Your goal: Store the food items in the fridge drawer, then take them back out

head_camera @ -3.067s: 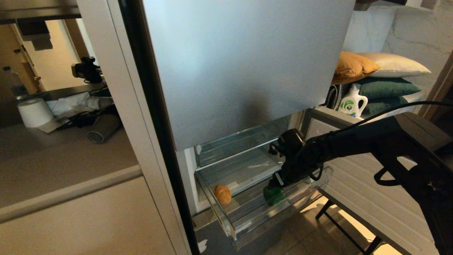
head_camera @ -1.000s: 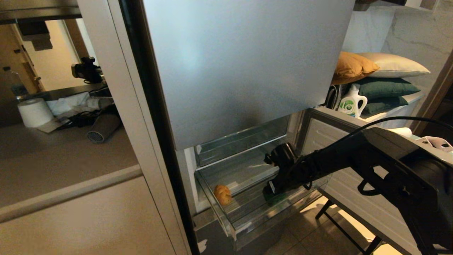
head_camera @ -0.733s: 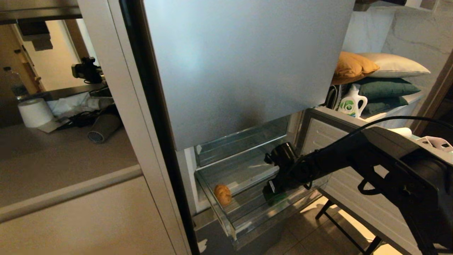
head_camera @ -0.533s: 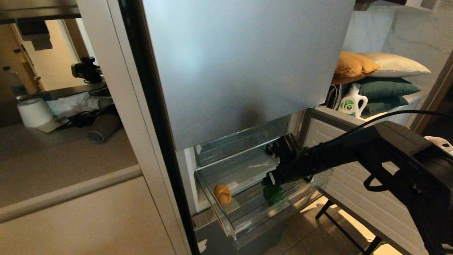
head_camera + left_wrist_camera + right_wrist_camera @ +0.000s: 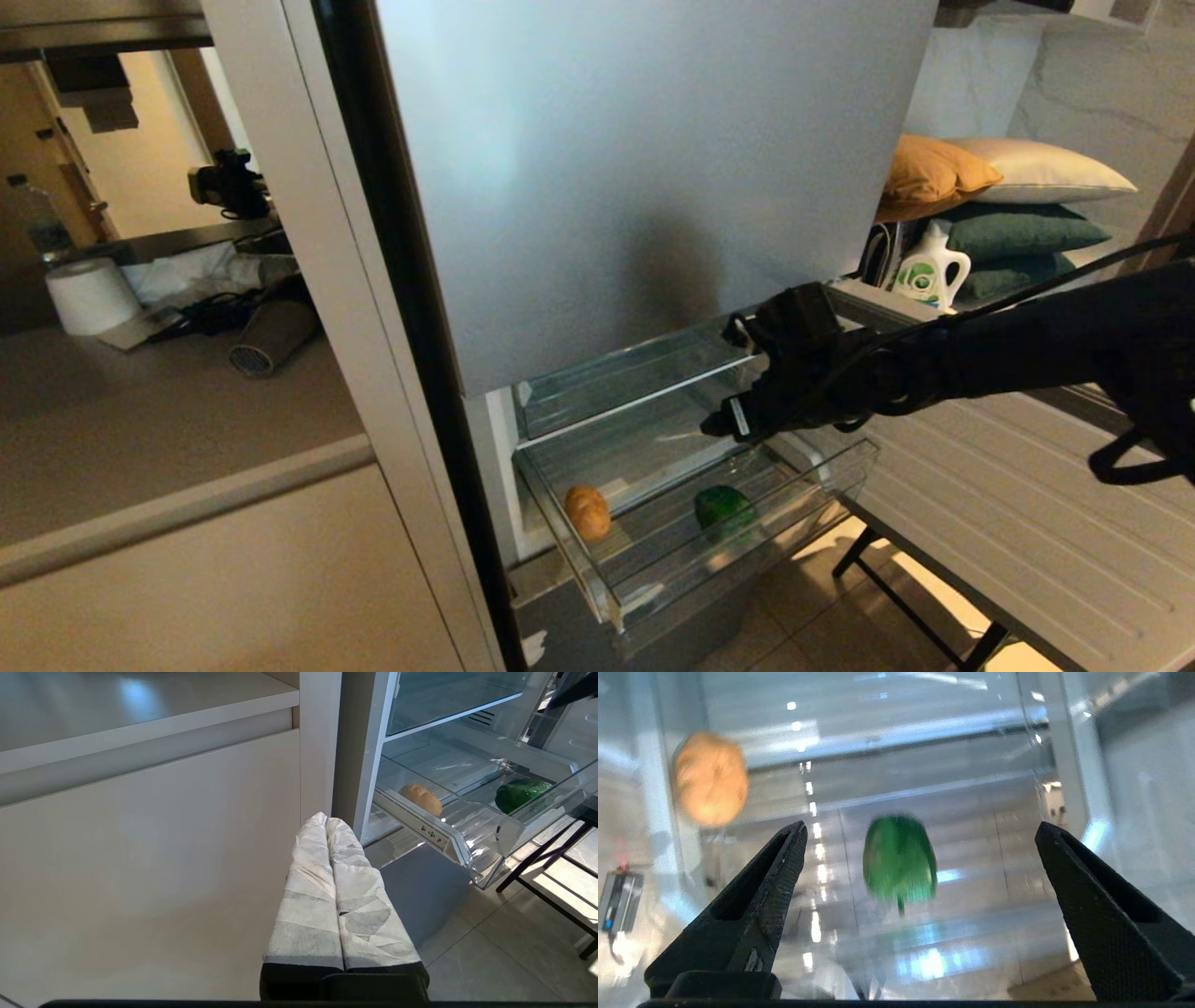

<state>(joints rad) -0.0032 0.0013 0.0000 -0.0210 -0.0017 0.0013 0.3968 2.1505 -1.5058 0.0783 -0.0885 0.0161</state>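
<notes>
The fridge drawer (image 5: 681,583) is pulled out, a clear bin with a ribbed floor. A tan potato (image 5: 587,511) lies at its left end and a dark-green bell pepper (image 5: 724,510) lies right of it, both loose on the floor. My right gripper (image 5: 717,429) hangs open above the drawer, over the pepper and clear of it. In the right wrist view the pepper (image 5: 899,863) and potato (image 5: 711,778) show below the wide-apart gripper (image 5: 920,824). My left gripper (image 5: 325,817), wrapped in white, is shut and parked low beside the cabinet, with the potato (image 5: 420,799), the pepper (image 5: 522,794) and the drawer (image 5: 434,833) beyond it.
The tall silver upper fridge door (image 5: 653,187) hangs just above the drawer. A ribbed open door panel (image 5: 980,485) stands to the right, over black table legs (image 5: 934,616). A detergent bottle (image 5: 924,271) and pillows (image 5: 990,196) sit behind. Beige cabinet (image 5: 233,579) on the left.
My right gripper has risen out of the drawer, from down at the pepper to well above it. The pepper stays on the drawer floor, and the potato has not moved.
</notes>
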